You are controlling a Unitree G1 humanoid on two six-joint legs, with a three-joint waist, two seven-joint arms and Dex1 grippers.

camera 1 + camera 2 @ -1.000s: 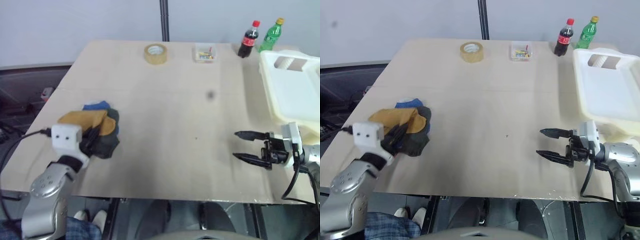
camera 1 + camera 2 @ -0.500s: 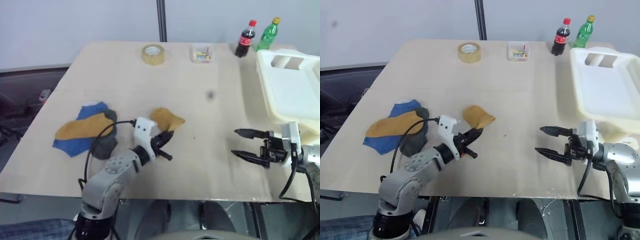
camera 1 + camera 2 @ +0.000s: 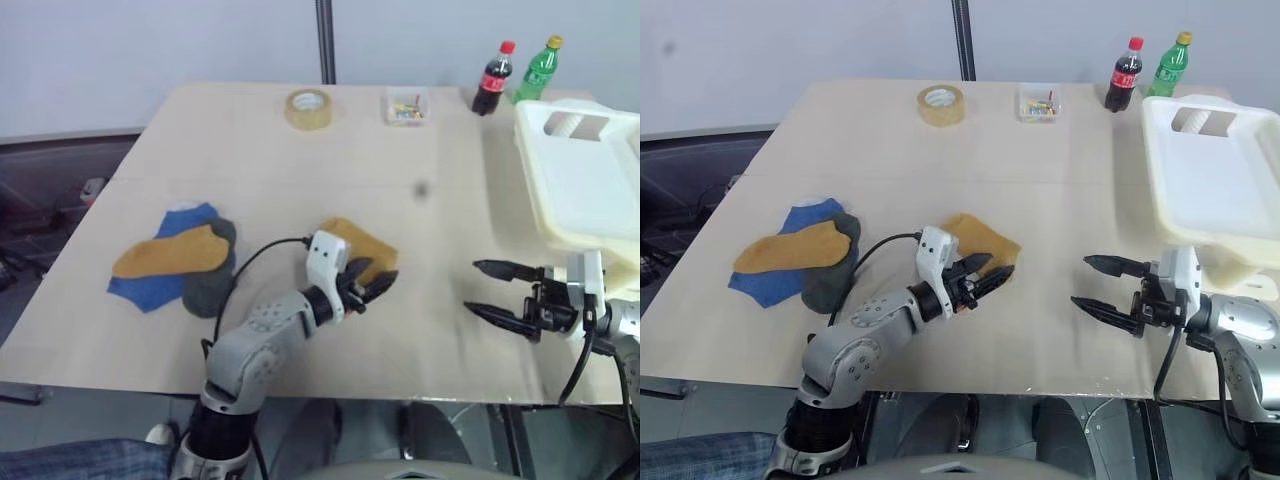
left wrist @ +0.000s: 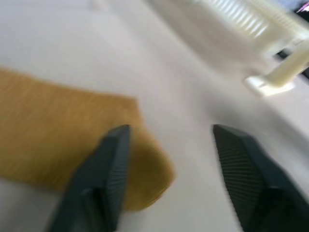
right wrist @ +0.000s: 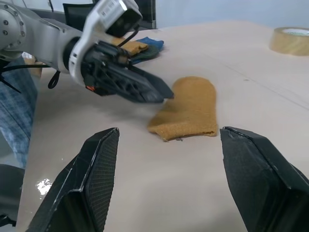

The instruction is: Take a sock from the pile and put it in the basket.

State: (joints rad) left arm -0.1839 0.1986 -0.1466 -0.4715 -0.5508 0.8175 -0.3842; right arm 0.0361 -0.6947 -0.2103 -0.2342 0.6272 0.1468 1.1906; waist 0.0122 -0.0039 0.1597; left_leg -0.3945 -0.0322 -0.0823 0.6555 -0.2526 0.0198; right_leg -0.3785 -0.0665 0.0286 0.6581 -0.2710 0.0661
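Yellow sock (image 3: 980, 238) flat on table (image 3: 1040, 140) mid-front, apart from pile (image 3: 800, 262). Left gripper (image 3: 988, 278) fingers parted over its edge, gripping nothing. Right gripper (image 3: 1098, 286) part open, empty. Basket (image 3: 1215, 180) far right.

The pile (image 3: 175, 268) lies at the table's (image 3: 300, 170) left, the basket (image 3: 585, 185) right (one sock (image 3: 362, 247) between).

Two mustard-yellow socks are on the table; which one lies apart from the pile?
The mustard sock at mid-table, by the left gripper. The other mustard sock overlaps the blue and grey ones in the pile.
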